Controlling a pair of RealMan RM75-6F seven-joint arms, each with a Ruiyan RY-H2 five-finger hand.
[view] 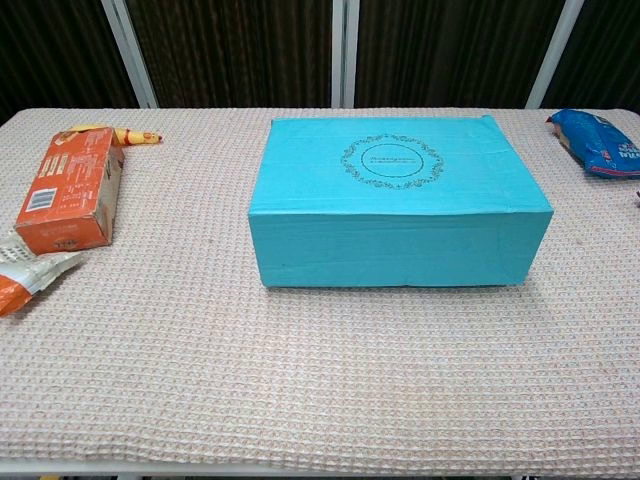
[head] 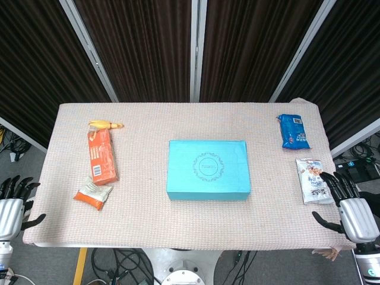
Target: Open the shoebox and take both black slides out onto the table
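At the table's near edge, both robot hands hang empty with fingers spread: the left hand [head: 13, 202] at about 8 o'clock just off the corner, the right hand [head: 349, 209] at about 4 o'clock over the edge of the waffle-weave tablecloth [head: 178, 222]. Neither touches anything. Just beyond the right hand's fingertips lies a white snack packet [head: 312, 180]. Dead centre sits the turquoise shoebox [head: 208, 169], lid closed, a round ornamental emblem [view: 391, 162] printed on top; the black slides cannot be seen. At 9 o'clock, well apart from the box, a small orange-and-white snack bag [head: 93, 193] lies just in front of an orange carton [head: 103, 156], with a yellow rubber chicken toy [head: 105, 124] at the carton's far end. At 2 o'clock, beyond the white packet, rests a blue snack bag [head: 294, 131]. Dark curtains [head: 148, 47] close off the background behind the table.
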